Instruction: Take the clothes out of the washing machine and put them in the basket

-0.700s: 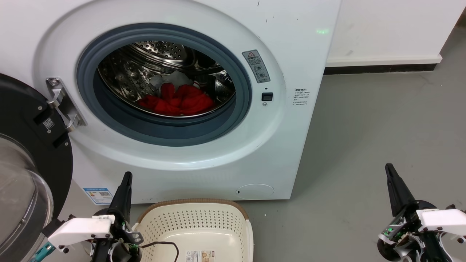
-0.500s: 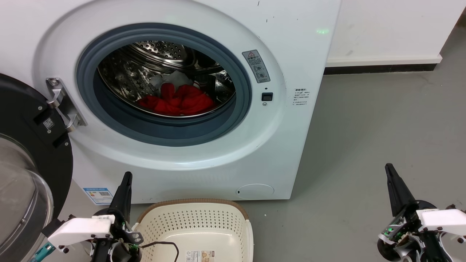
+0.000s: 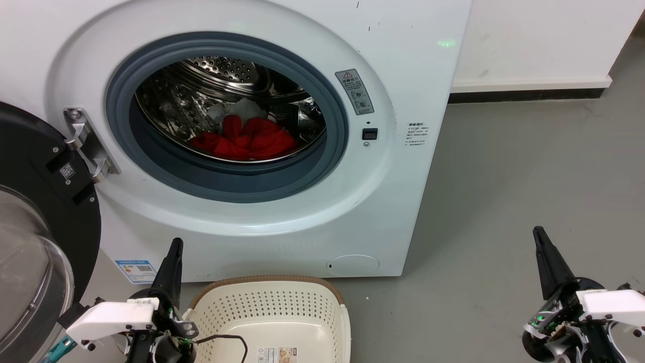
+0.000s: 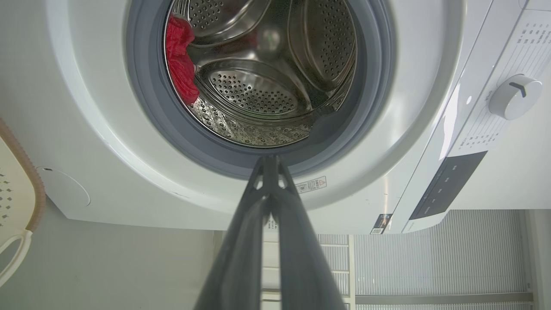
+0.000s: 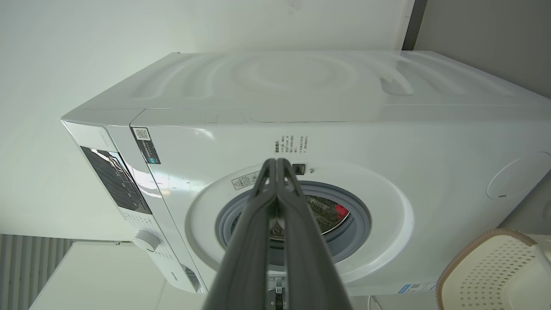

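Observation:
The red clothes [image 3: 247, 140] lie crumpled on the floor of the steel drum inside the white washing machine [image 3: 383, 201], with a bit of white fabric behind them. They also show in the left wrist view as red clothes [image 4: 180, 64] at the drum's edge. The cream basket [image 3: 272, 315] stands on the floor just in front of the machine. My left gripper [image 3: 175, 247] is shut and empty at the basket's left rim. My right gripper [image 3: 538, 233] is shut and empty, low at the right, well away from the machine. Both wrist views show fingertips pressed together.
The black-rimmed glass door [image 3: 35, 242] hangs wide open at the left, close to my left arm. Grey floor [image 3: 529, 166] spreads to the right of the machine, up to a white wall with a dark skirting [image 3: 524, 95]. A thin black cable [image 3: 227, 339] lies over the basket's near side.

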Robot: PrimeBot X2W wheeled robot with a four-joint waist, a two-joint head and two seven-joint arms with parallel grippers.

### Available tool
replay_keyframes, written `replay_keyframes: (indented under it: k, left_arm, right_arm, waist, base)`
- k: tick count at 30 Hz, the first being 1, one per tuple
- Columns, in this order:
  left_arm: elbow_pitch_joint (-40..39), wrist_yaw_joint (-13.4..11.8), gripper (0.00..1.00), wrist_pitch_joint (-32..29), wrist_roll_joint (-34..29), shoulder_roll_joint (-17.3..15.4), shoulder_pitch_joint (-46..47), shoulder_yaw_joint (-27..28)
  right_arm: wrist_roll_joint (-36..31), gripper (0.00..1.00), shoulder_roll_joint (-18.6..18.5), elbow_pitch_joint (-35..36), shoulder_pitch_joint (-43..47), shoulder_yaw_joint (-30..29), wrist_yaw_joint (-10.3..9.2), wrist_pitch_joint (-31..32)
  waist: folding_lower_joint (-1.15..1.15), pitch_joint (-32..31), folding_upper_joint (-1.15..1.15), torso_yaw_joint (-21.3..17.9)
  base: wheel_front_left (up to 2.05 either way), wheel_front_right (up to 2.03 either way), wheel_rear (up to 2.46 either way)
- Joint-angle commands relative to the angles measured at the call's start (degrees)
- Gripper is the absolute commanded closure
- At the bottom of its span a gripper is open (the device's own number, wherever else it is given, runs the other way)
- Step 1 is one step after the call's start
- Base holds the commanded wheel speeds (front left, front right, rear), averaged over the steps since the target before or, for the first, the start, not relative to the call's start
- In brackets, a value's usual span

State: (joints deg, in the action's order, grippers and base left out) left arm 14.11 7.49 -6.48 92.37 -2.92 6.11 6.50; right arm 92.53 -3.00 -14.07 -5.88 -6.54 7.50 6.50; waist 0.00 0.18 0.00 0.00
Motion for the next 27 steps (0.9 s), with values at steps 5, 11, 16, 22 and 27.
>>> replay_keyframes:
  k: [5,11,16,22,27]
  left_arm:
    - [-0.1,0.1,1.00,-0.2,0.1,0.2,0.3,0.2]
    - [-0.1,0.1,1.00,-0.2,0.1,0.2,0.3,0.2]
    - [-0.1,0.1,1.00,-0.2,0.1,0.2,0.3,0.2]
    - [-0.1,0.1,1.00,-0.2,0.1,0.2,0.3,0.2]
    - [0.3,0.0,0.00,0.8,-0.4,0.0,-0.1,-0.9]
  right_arm:
    - [-0.2,1.00,0.2,-0.1,-0.8,0.0,-0.02,0.0]
    - [-0.2,1.00,0.2,-0.1,-0.8,0.0,-0.02,0.0]
    - [-0.2,1.00,0.2,-0.1,-0.8,0.0,-0.02,0.0]
    - [-0.2,1.00,0.2,-0.1,-0.8,0.0,-0.02,0.0]
    - [-0.3,0.00,0.0,0.0,0.4,0.7,0.00,-0.9]
  waist:
    - [0.00,0.0,0.00,0.0]
    - [0.00,0.0,0.00,0.0]
    - [0.00,0.0,0.00,0.0]
    - [0.00,0.0,0.00,0.0]
    - [0.00,0.0,0.00,0.0]
  base:
    - [0.00,0.00,0.00]
    - [0.00,0.00,0.00]
    - [0.00,0.00,0.00]
    - [0.00,0.00,0.00]
    - [0.00,0.00,0.00]
